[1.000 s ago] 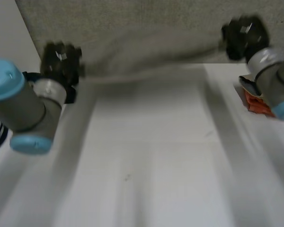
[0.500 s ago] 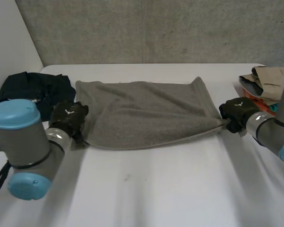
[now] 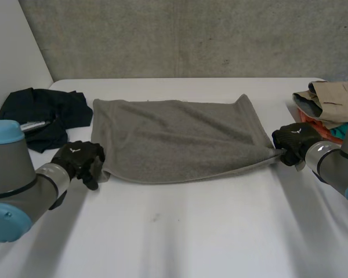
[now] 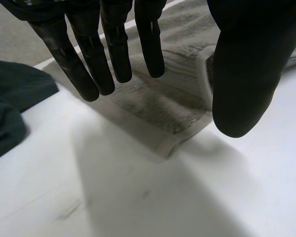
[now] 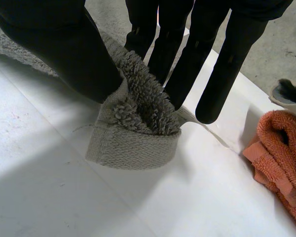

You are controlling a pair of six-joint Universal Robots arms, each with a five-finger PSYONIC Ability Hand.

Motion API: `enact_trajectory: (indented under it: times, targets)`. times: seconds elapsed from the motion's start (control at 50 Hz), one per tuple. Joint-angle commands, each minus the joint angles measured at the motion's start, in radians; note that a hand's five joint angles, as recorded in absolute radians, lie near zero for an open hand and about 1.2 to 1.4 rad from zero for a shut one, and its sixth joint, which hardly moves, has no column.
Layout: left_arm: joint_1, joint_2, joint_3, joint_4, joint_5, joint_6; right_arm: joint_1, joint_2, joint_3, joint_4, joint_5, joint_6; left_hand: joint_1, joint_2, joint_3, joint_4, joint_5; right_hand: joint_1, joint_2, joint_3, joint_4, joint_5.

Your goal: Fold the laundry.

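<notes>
**Fingers: one corner clamped, one free**

Fingers [image 5: 187, 59] of my right hand [image 3: 296, 140] are clamping the grey towel's [image 3: 180, 139] near right corner. My left hand [image 3: 78, 157] is hovering over the near left corner, fingers [image 4: 116, 44] straight and apart, holding nothing. The towel is lying flat on the table [image 3: 191, 231]. Judged step: spreading the towel out. The next move is calling for a grip on both corners.

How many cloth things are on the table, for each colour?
grey towel: 1
black clothes, one heap: 1
tan cloth: 1
orange towel: 1
teal cloth: 1
Total: 5 that can be told apart
</notes>
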Motion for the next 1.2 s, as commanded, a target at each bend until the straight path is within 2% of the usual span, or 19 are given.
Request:
enact_trajectory:
  times: [0.02, 0.18, 0.3, 0.34, 0.46, 0.48, 0.6, 0.68, 0.76, 0.78, 0.82, 0.84, 0.92, 0.98, 1.06, 1.2]
  targets:
    - [-0.072, -0.055, 0.079, -0.034, -0.053, -0.038, -0.003, -0.002, 0.003, 0.0, 0.003, -0.002, 0.02, 0.026, 0.017, 0.031, 0.036, 0.307, 0.219, 0.205, 0.199, 0.21]
    - [-0.129, -0.129, 0.177, -0.042, -0.113, -0.034, -0.009, -0.011, 0.012, 0.0, -0.002, -0.002, 0.114, 0.12, 0.111, 0.125, 0.129, 0.307, 0.219, 0.205, 0.199, 0.21]
    - [-0.15, -0.182, 0.249, -0.046, -0.193, -0.038, -0.014, -0.021, 0.018, 0.0, -0.002, 0.0, 0.325, 0.331, 0.322, 0.336, 0.341, 0.307, 0.219, 0.205, 0.199, 0.21]
    - [-0.159, -0.21, 0.28, -0.043, -0.221, -0.038, -0.019, -0.025, 0.018, 0.0, -0.003, 0.001, 0.457, 0.463, 0.454, 0.468, 0.473, 0.307, 0.219, 0.205, 0.199, 0.21]
    - [-0.167, -0.253, 0.329, -0.043, -0.241, -0.042, -0.026, -0.044, 0.018, 0.011, -0.002, 0.005, 0.719, 0.724, 0.716, 0.729, 0.734, 0.307, 0.219, 0.205, 0.199, 0.21]
    - [-0.17, -0.256, 0.334, -0.042, -0.236, -0.041, -0.028, -0.048, 0.018, 0.015, -0.002, 0.002, 0.838, 0.844, 0.835, 0.849, 0.853, 0.307, 0.219, 0.205, 0.199, 0.21]
    - [-0.17, -0.216, 0.315, -0.048, -0.247, -0.021, -0.032, -0.067, 0.001, 0.061, -0.005, -0.003, 0.863, 0.868, 0.86, 0.873, 0.878, 0.307, 0.219, 0.205, 0.199, 0.21]
    - [-0.15, -0.118, 0.246, -0.063, -0.271, 0.042, -0.037, -0.089, -0.028, 0.141, -0.029, -0.035, 0.863, 0.868, 0.86, 0.873, 0.878, 0.307, 0.219, 0.205, 0.199, 0.21]
    - [-0.144, 0.001, 0.144, -0.097, -0.264, 0.2, -0.051, -0.095, -0.077, 0.325, -0.072, -0.156, 0.863, 0.868, 0.86, 0.873, 0.878, 0.307, 0.219, 0.205, 0.199, 0.21]
    - [-0.144, 0.046, 0.095, -0.118, -0.267, 0.291, -0.063, -0.097, -0.101, 0.423, -0.08, -0.229, 0.863, 0.868, 0.86, 0.873, 0.878, 0.307, 0.219, 0.205, 0.199, 0.21]
    - [-0.146, 0.087, 0.042, -0.144, -0.27, 0.391, -0.074, -0.098, -0.121, 0.53, -0.084, -0.311, 0.863, 0.868, 0.86, 0.873, 0.878, 0.307, 0.219, 0.205, 0.199, 0.21]
    - [-0.146, 0.122, -0.009, -0.178, -0.273, 0.492, -0.078, -0.1, -0.131, 0.587, -0.084, -0.352, 0.863, 0.868, 0.86, 0.873, 0.878, 0.307, 0.219, 0.205, 0.199, 0.21]
    - [-0.158, 0.187, -0.131, -0.27, -0.284, 0.703, -0.123, -0.091, -0.154, 0.929, -0.04, -0.649, 0.863, 0.868, 0.86, 0.873, 0.878, 0.307, 0.219, 0.205, 0.199, 0.21]
    - [-0.175, 0.206, -0.172, -0.309, -0.291, 0.783, -0.138, -0.089, -0.16, 1.049, -0.002, -0.77, 0.863, 0.868, 0.86, 0.873, 0.878, 0.307, 0.219, 0.205, 0.199, 0.21]
    - [-0.221, 0.207, -0.168, -0.316, -0.316, 0.808, -0.138, -0.08, -0.192, 0.996, -0.005, -0.747, 0.863, 0.868, 0.86, 0.873, 0.878, 0.307, 0.219, 0.205, 0.199, 0.21]
    - [-0.256, 0.166, 0.017, -0.24, -0.376, 0.736, -0.109, -0.017, -0.258, 0.741, -0.012, -0.591, 0.863, 0.868, 0.86, 0.873, 0.878, 0.307, 0.219, 0.205, 0.199, 0.21]
